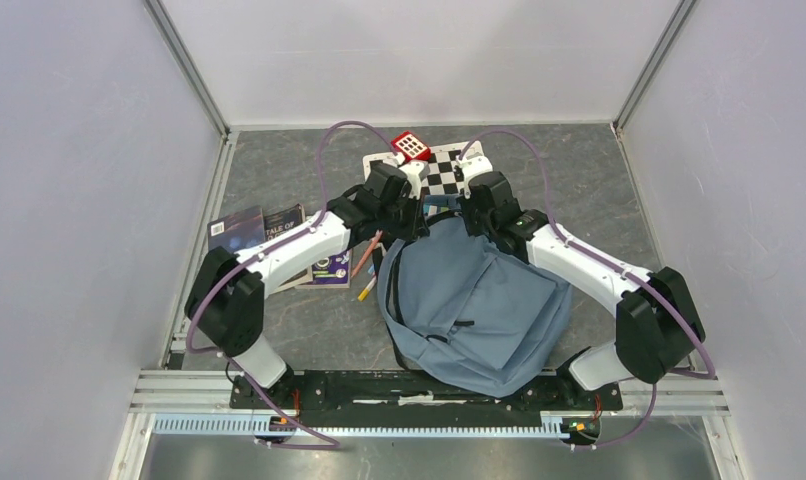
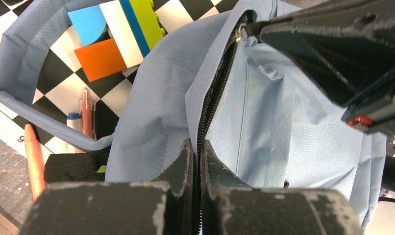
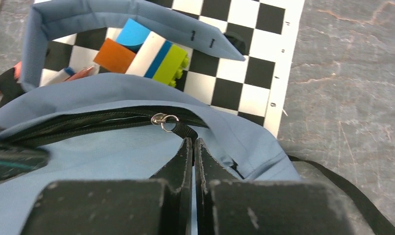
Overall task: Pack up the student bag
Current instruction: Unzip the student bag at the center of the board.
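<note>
Two grips on the student bag (image 1: 474,310): left jaws clamp its zipper seam (image 2: 209,105), right jaws the zipper pull (image 3: 165,121). It lies central on the worktop (image 1: 309,320), long axis near-to-far, top toward checkerboard (image 1: 447,172), blocks (image 3: 146,51), pens (image 2: 85,112).

Books (image 1: 241,228) half hidden under left arm (image 1: 297,250), titles cut off. Checkerboard (image 1: 445,172) mostly covered by wrists and student bag (image 1: 474,300). Bag's inside unseen. Right gripper (image 2: 264,30) blurred, cropped at frame edge, left wrist view.
</note>
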Controlling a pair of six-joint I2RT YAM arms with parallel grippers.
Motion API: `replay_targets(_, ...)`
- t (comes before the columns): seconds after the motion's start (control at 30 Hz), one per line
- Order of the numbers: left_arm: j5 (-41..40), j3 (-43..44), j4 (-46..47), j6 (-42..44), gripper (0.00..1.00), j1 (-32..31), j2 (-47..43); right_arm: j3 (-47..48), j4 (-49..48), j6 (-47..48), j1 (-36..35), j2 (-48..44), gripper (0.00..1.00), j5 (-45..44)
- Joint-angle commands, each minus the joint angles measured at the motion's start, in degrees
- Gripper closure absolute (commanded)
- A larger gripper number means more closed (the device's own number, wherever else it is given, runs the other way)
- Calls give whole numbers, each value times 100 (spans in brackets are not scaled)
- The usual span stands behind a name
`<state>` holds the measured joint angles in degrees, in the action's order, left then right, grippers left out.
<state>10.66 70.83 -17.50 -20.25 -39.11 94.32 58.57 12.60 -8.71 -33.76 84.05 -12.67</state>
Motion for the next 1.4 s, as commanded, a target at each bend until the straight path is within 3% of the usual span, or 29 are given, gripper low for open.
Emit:
replay_targets(0.0, -37, -293, 93, 73, 98, 9, -521, 256, 195, -143, -8, -150, 100, -903)
replay_targets(0.17, -97, -502, 34, -87, 98, 9, -735, 148, 407, -77, -8, -60, 100, -1449)
replay_targets(0.6, -201, -488, 146, -519, 98, 9, -1203, -378, 426, -99, -4, 2, 100, -1731)
replay_targets(0.97, -504, 73, 149, -838, 98, 9, -1279, -1054, 345, -186, 2, -150, 100, -1956)
replay_targets(1.37, -574, 573, 107, -1215, 98, 27, -1557, -1129, 315, -308, 188, -146, 100, -2166)
